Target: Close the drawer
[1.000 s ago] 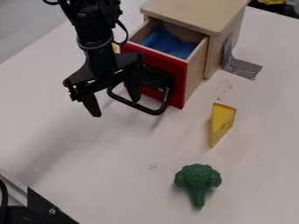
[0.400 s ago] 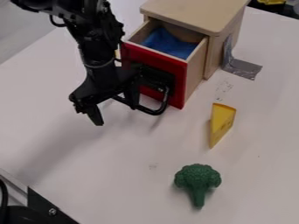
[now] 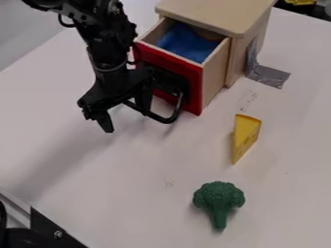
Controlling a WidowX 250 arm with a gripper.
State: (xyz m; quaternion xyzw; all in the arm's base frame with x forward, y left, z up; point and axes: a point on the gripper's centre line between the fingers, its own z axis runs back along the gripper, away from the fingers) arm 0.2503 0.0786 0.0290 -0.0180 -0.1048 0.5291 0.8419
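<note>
The open drawer is up and to the right of the gripper – its fingers wide apart, one right by the black handle – so the push should go that way, into the box.

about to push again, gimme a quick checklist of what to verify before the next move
1. Drawer closed: not ok, it stands open out of the cabinet.
2. Gripper at the drawer's front: ok, one finger is right by the black handle.
3. Firm contact between finger and handle: cannot tell.
4. Blue cloth inside the drawer: ok.
5. Cheese wedge and broccoli clear of the drawer's way in: ok, both lie on the table outside it.
</note>
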